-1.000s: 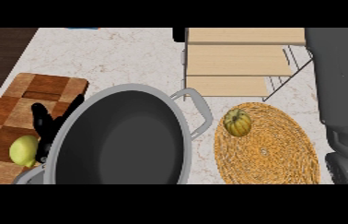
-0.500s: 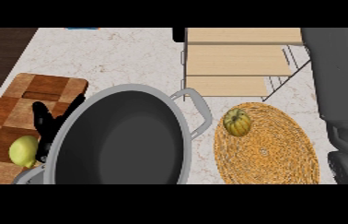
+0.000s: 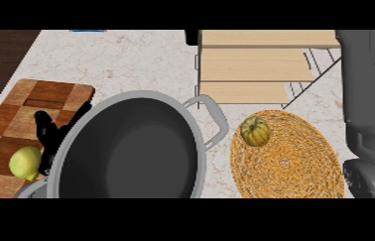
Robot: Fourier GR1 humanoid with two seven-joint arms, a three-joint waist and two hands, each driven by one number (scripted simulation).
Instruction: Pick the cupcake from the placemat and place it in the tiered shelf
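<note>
The cupcake (image 3: 255, 131), yellow-green and ribbed, stands on the upper left part of the round woven placemat (image 3: 293, 163). Just behind the mat is the tiered shelf (image 3: 253, 66) with pale wooden boards and a thin wire frame. My right arm shows as a grey column along the right edge, and its black hand (image 3: 359, 178) sits low at that edge, right of the mat and apart from the cupcake. My left hand (image 3: 47, 134) lies over the cutting board at the left, fingers spread and relaxed, partly hidden behind the pot's rim.
A big grey pot (image 3: 132, 150) with side handles fills the middle, its right handle close to the placemat. A checkered wooden cutting board (image 3: 44, 96) lies at the left with a yellow-green fruit (image 3: 25, 162) on it. The counter's dark edge runs at far left.
</note>
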